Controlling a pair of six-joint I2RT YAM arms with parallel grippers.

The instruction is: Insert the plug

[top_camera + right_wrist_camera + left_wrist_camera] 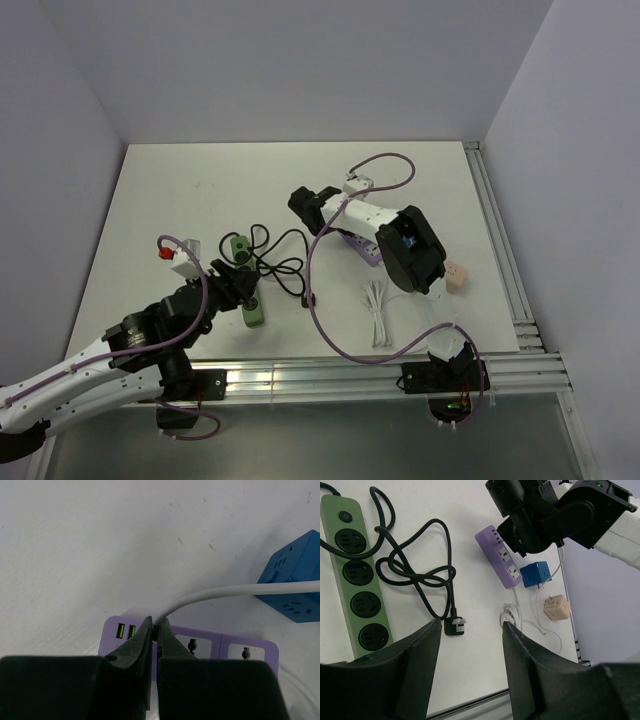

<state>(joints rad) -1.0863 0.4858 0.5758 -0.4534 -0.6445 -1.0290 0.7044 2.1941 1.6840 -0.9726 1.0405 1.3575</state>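
The blue plug (536,575) is a small cube lying on the table beside the purple power strip (502,562). It also shows in the right wrist view (295,585), with no gripper on it. My right gripper (156,630) is shut on the end of a white cable (225,592), right over the purple strip (240,647) next to its USB ports. What sits between the jaws is hidden. My left gripper (471,630) is open and empty, above the table beside the green power strip (355,580).
The green strip's black cord (420,575) loops across the table and ends in a black plug (455,626). A pink cube adapter (556,607) and a coiled white cable (377,310) lie near the front right. Rails run along the table's right and near edges.
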